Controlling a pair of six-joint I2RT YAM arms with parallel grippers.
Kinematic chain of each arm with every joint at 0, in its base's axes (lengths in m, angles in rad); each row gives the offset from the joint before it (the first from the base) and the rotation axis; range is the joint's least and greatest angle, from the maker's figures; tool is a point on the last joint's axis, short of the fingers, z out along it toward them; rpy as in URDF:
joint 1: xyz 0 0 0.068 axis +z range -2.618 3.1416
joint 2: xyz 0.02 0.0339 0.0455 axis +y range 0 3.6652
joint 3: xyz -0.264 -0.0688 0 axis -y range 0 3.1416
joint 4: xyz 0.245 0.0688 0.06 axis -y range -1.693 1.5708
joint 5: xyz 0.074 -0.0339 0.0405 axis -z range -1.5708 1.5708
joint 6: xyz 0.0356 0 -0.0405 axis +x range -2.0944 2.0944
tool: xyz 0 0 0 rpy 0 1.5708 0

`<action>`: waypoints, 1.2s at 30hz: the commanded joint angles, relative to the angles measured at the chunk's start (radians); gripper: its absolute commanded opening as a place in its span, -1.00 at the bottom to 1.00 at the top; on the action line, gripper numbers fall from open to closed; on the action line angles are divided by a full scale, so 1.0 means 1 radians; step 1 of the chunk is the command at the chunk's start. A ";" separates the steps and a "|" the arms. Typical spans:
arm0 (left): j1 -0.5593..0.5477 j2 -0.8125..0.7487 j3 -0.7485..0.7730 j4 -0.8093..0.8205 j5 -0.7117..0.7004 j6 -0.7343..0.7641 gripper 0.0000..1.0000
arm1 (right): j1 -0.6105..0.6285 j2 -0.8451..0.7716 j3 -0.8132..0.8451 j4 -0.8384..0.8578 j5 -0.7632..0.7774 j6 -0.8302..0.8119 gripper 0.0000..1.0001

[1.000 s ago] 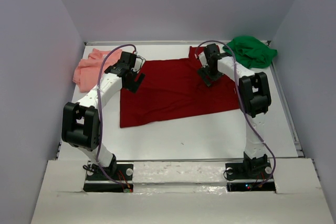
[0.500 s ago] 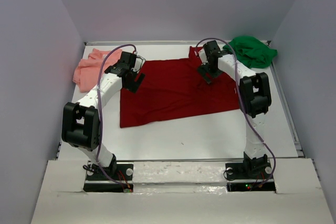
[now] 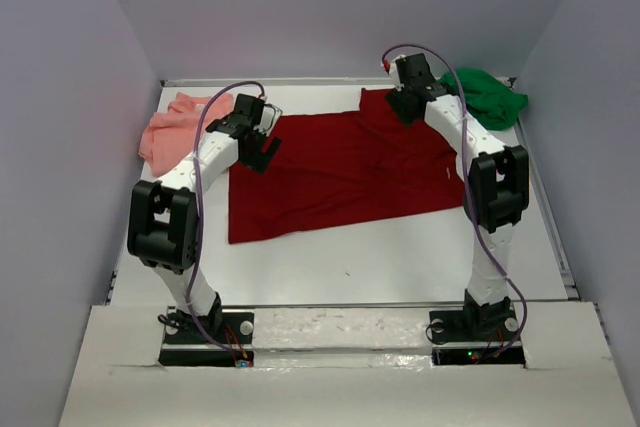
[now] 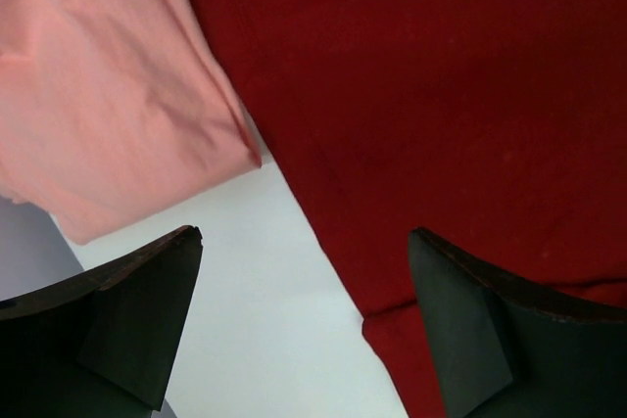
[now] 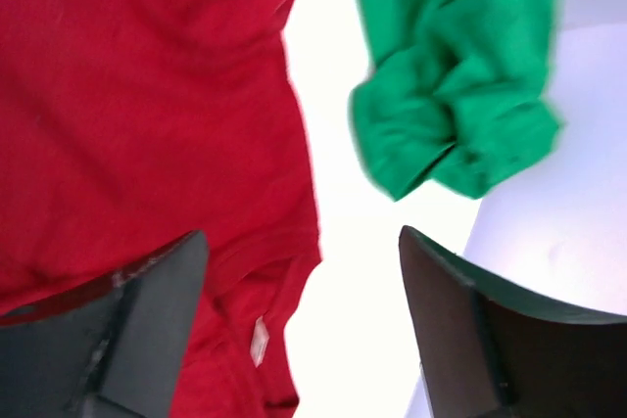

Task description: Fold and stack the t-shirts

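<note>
Left gripper (image 4: 304, 330) hangs open and empty over the far-left edge of the dark red shirt (image 3: 340, 172), which lies spread mid-table beside the salmon pink shirt (image 3: 172, 129). The right gripper (image 5: 299, 330), likewise open, hovers over its far-right corner near the green shirt (image 3: 492, 97). Folding seems about to start, so each must drop and pinch cloth.

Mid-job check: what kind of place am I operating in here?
Probably a lab test cell, not a home: a white table boxed in by plain pale walls, with the left arm and right arm bolted at its near edge.
</note>
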 commanded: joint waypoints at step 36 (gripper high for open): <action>0.194 0.710 0.922 -0.173 0.444 -0.047 0.91 | -0.132 0.138 0.140 0.046 -0.074 0.036 -0.22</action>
